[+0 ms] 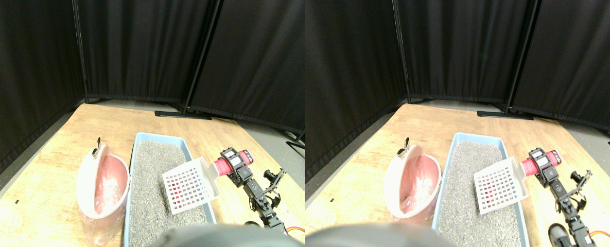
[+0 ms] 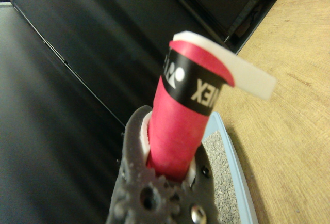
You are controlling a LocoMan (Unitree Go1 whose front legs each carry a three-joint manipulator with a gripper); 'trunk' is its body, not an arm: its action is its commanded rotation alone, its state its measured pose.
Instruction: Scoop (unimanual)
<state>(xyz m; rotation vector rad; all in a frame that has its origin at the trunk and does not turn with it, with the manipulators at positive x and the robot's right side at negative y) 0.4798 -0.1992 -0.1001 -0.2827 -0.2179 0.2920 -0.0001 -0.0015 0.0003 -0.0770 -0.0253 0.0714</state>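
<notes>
A white slotted scoop (image 1: 190, 186) hangs tilted over the right side of a light blue tray (image 1: 136, 149) filled with grey litter (image 1: 150, 195). Something reddish shows through a few of its slots. The scoop's thick red wrapped handle (image 1: 223, 165) points right and sits in my right gripper (image 1: 235, 163), which is shut on it. In the wrist view the red handle (image 2: 180, 126) rises out of the dark jaw frame, with the scoop's white edge (image 2: 242, 72) beyond it and the tray's rim (image 2: 237, 172) alongside.
A white bin with a pink liner (image 1: 104, 185) stands open just left of the tray. Everything rests on a wooden board (image 1: 52, 170). Black curtain panels on stands (image 1: 181, 62) close off the back and left.
</notes>
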